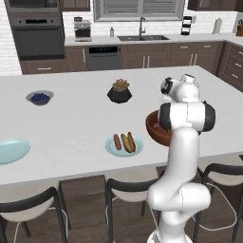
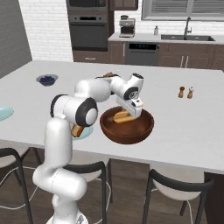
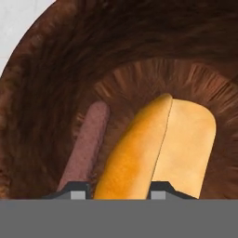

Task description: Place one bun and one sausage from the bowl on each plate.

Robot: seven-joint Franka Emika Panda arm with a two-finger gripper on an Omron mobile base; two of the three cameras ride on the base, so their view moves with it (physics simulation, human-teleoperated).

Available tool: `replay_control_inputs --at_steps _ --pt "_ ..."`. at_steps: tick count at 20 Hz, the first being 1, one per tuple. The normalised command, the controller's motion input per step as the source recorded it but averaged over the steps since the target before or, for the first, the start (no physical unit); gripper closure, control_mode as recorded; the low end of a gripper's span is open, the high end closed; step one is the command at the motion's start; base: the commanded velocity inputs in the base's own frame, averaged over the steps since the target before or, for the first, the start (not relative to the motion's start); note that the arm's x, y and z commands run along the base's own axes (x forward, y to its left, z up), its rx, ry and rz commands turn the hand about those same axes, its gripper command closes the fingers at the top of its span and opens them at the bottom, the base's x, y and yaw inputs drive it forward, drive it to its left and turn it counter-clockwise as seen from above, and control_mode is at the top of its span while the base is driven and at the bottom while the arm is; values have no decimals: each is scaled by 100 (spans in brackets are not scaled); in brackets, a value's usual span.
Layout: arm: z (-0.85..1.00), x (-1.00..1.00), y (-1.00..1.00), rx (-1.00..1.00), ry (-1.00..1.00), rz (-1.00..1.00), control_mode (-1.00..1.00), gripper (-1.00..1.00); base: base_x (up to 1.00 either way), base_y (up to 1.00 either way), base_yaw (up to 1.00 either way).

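Claw [image 3: 119,193] is down inside the bowl [image 3: 42,93], jaws narrowed onto one half of the bun [image 3: 153,148], beside the sausage [image 3: 86,144]. Bun judged light, soft, crushable; a gentle mid-length grip across the half suits.

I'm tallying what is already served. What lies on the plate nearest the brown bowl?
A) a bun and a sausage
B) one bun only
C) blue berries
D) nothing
A: in the left base view the plate beside the bowl holds a bun and a sausage side by side.
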Motion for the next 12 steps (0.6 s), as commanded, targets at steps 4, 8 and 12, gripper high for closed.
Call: replay_control_inputs --at_steps 4,8,12 --pt "54 -32 18 -1 0 2 -100 100 0 0 0" --pt "50 -21 21 -1 0 5 -100 100 0 0 0" --pt "43 -34 19 -2 0 6 -100 100 0 0 0"
